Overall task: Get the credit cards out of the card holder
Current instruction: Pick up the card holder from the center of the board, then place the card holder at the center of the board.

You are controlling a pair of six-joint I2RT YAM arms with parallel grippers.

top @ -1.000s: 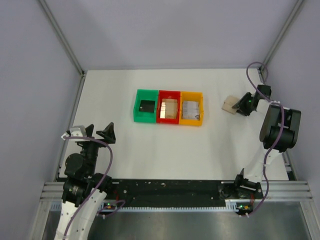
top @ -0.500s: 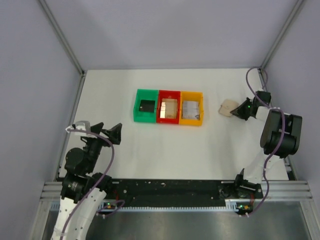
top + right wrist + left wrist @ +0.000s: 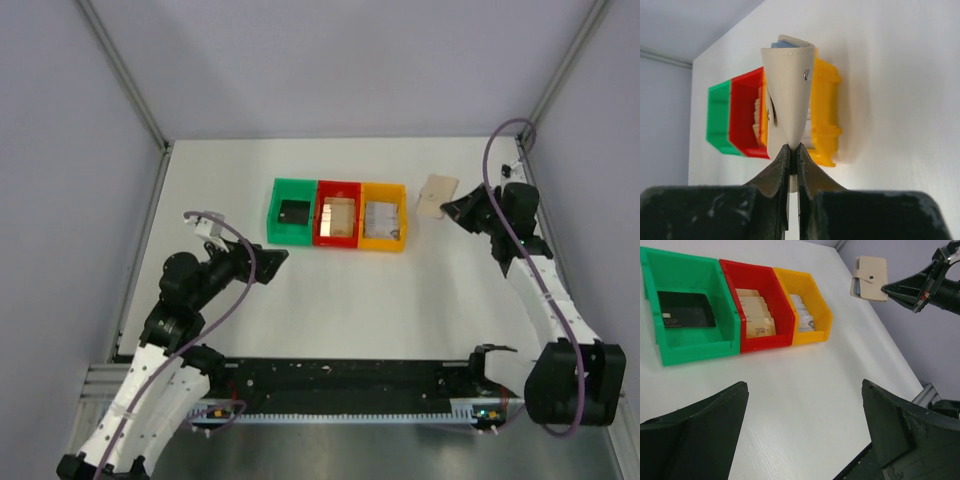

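We've got the card holder [image 3: 437, 196] pinched by one edge in the right gripper [image 3: 447, 208], folded and lifted off the table [image 3: 330, 300] beside the orange bin [image 3: 384, 247]. The left gripper [image 3: 268, 264] is spread wide and holding nothing. Some cards [image 3: 382, 217] already sit in that bin. Can't tell what's left inside the holder, so the pulling looks ahead of us.

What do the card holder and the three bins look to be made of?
The card holder looks like tan leather or faux leather, matte; it bows softly in the right wrist view and carries a small shiny snap stud, likely metal. The green bin, red bin and orange bin look like hard moulded plastic, slightly glossy, with thick rims.
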